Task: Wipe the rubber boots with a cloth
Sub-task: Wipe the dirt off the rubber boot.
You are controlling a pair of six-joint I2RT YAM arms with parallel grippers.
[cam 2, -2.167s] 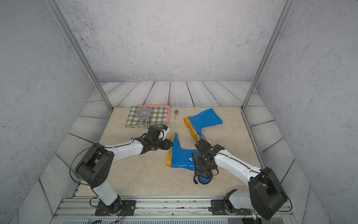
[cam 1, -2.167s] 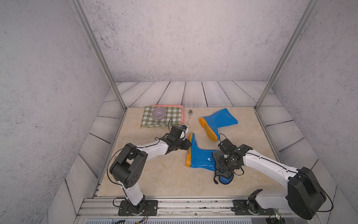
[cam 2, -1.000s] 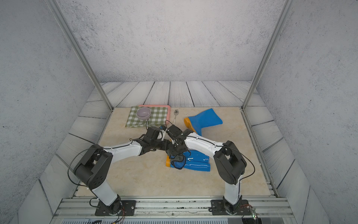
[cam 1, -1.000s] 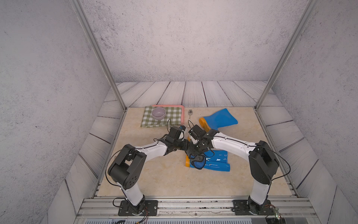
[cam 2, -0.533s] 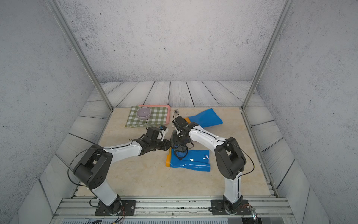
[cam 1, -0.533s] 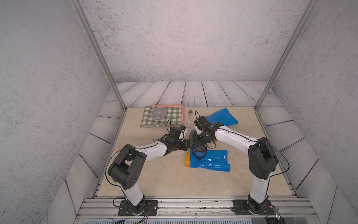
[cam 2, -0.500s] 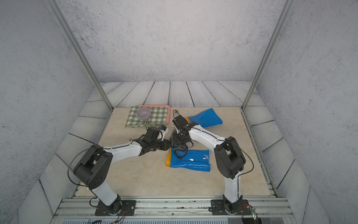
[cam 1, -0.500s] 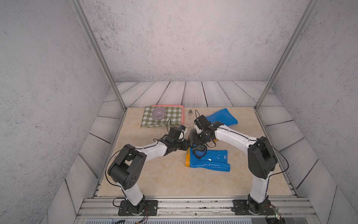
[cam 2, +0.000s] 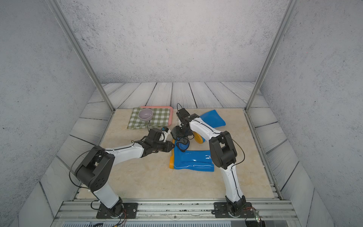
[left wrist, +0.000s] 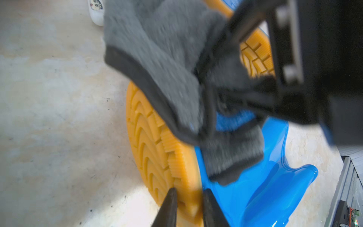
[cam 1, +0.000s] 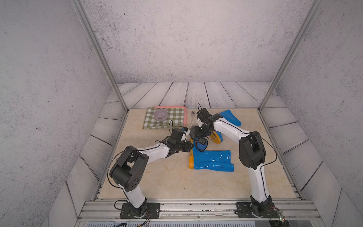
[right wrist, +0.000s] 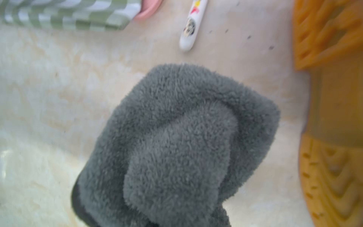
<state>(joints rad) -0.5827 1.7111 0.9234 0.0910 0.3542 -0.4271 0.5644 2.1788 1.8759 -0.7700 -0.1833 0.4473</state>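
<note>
One of the rubber boots lies on its side in mid-table, glossy blue with a yellow-orange sole. My left gripper is shut on the rim of that sole near the toe. The other boot lies behind it, and its sole faces left and slightly to the front. My right gripper is shut on the dark grey cloth. The cloth hangs bunched over the near boot's toe and hides the right gripper's jaws in the right wrist view.
At the back left, a green-and-white checked cloth lies on a pink tray with a lilac bowl on it. A white spoon lies next to the tray, close behind the grippers. Metal frame posts stand at the back corners.
My right arm has swept the cloth from the near boot's shaft end up to its toe and a little farther back. My left gripper has kept its hold on the sole.
</note>
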